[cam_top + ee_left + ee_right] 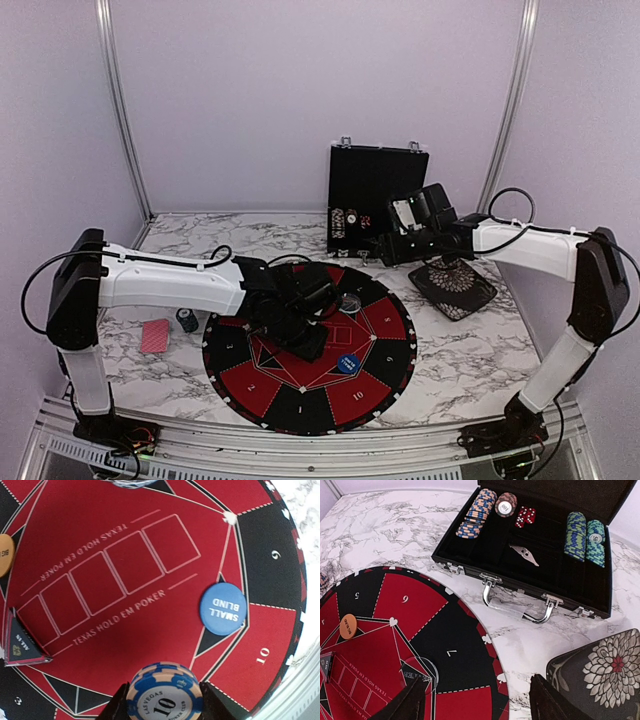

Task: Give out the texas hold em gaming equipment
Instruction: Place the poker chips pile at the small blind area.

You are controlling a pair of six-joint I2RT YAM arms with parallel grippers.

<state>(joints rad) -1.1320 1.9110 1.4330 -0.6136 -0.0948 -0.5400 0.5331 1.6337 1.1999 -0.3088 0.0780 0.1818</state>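
Lying on the white marbled table (170,240), well off to the left of the left tool (163,711), are a red-backed playing card (155,336) and, just beside it, a small dark stack of chips (187,320) whose colour is hard to make out. The left tool is clamped on a stack of blue-and-cream striped-edge poker chips (164,692), with a dark finger on either side. The top chip reads 10, and the stack's near edge is cut off by the frame. Whether the stack touches the big round red-and-black felt mat (125,580) beneath it cannot be told.

On the mat, ahead of this tool:
- To its left, a black triangular marker (20,642).
- Farther left, an orange disc (4,555), half cut off.
- To its right, a blue round disc (223,608) reading SMALL BLIND.
- Farthest ahead, a clear disc (132,482), only a sliver showing.

The right tool (479,692) stands wide with nothing between its fingers, only their tips in view. Ahead of it an open black case (520,587) holds rows of striped-edge chips (477,512), red dice (525,516) and a small silvery piece too unclear to name. To its right, the black patterned square dish (600,675) is cut off at the corner.
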